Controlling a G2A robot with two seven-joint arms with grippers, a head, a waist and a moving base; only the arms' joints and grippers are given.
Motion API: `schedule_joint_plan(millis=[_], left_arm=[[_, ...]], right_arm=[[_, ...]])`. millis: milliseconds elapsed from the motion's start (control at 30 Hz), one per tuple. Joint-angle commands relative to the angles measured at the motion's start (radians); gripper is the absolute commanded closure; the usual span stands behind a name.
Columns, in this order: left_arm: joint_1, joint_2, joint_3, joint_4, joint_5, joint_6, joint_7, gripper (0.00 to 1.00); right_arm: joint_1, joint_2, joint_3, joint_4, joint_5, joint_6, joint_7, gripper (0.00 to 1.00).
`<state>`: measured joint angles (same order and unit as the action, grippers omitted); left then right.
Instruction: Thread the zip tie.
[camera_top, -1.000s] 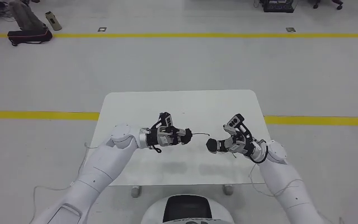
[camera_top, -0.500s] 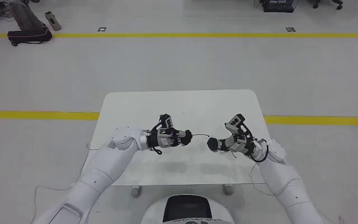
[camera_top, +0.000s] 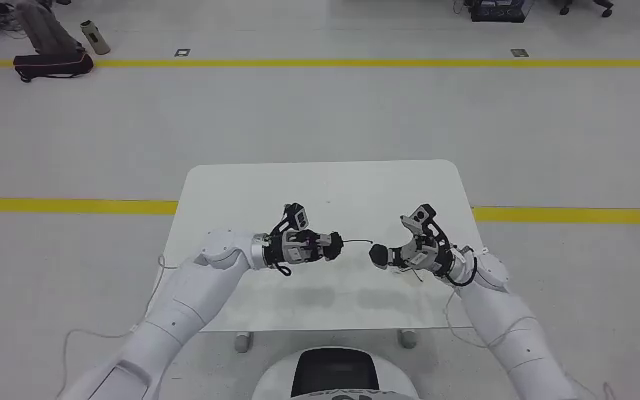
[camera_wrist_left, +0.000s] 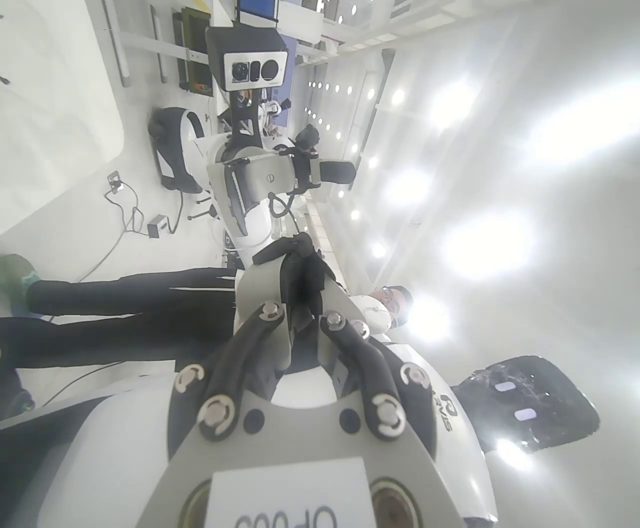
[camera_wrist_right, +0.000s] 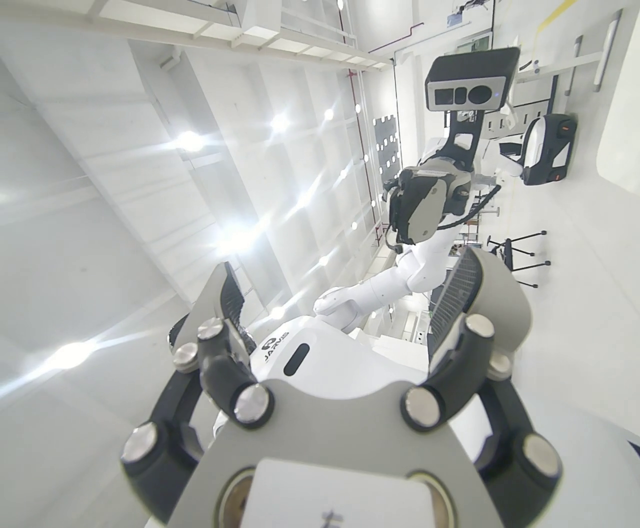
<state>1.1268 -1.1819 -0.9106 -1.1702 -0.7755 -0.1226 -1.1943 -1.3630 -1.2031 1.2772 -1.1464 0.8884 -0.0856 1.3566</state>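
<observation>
Within left end effector (camera_top: 334, 242) grip: zip tie (camera_top: 358, 241).

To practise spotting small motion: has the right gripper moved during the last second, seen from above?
Yes, slightly: the right gripper has crept away from the table's near edge, toward the zip tie's free end.

White table (camera_top: 320, 190) — black bag (camera_top: 55, 65) far off on floor.
</observation>
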Motion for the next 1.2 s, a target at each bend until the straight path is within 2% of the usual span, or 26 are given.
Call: schedule_joint_plan(millis=[0, 100, 267, 467, 500, 533, 567, 767, 967, 1167], left_arm=[[-0.003, 0.002, 0.0, 0.003, 0.023, -0.024, 0.002, 1.0], [-0.004, 0.002, 0.001, -0.002, 0.061, -0.093, 0.027, 1.0], [-0.003, 0.002, 0.001, -0.003, 0.062, -0.092, 0.032, 1.0], [0.008, 0.006, 0.002, -0.031, 0.065, -0.077, 0.05, 1.0], [0.009, 0.007, 0.001, -0.035, 0.064, -0.076, 0.048, 1.0], [0.011, 0.008, -0.001, -0.037, 0.064, -0.076, 0.048, 1.0], [0.011, 0.009, -0.001, -0.039, 0.065, -0.076, 0.046, 1.0], [0.014, 0.015, -0.004, -0.047, 0.08, -0.074, 0.035, 1.0], [0.015, 0.016, -0.004, -0.048, 0.081, -0.073, 0.033, 1.0], [0.015, 0.016, -0.004, -0.048, 0.081, -0.073, 0.033, 1.0]], right_arm=[[0.007, 0.001, -0.001, 0.008, 0.0, 0.011, 0.017, 0.0], [0.015, 0.003, 0.003, 0.018, 0.003, 0.01, 0.032, 0.0], [0.01, 0.002, 0.0, 0.011, -0.003, 0.01, 0.013, 0.0], [-0.001, 0.007, 0.001, -0.006, -0.035, 0.006, -0.002, 0.0], [-0.001, 0.009, 0.003, -0.006, -0.046, 0.003, -0.005, 0.23], [-0.001, 0.01, 0.003, -0.006, -0.053, 0.001, -0.008, 0.34], [-0.001, 0.011, 0.003, -0.007, -0.062, -0.001, -0.01, 0.49], [-0.001, 0.016, 0.001, -0.007, -0.107, -0.03, -0.027, 0.54], [0.001, 0.017, -0.009, -0.005, -0.116, -0.034, -0.024, 0.62], [0.013, 0.016, -0.024, 0.008, -0.127, -0.04, -0.024, 0.62]])
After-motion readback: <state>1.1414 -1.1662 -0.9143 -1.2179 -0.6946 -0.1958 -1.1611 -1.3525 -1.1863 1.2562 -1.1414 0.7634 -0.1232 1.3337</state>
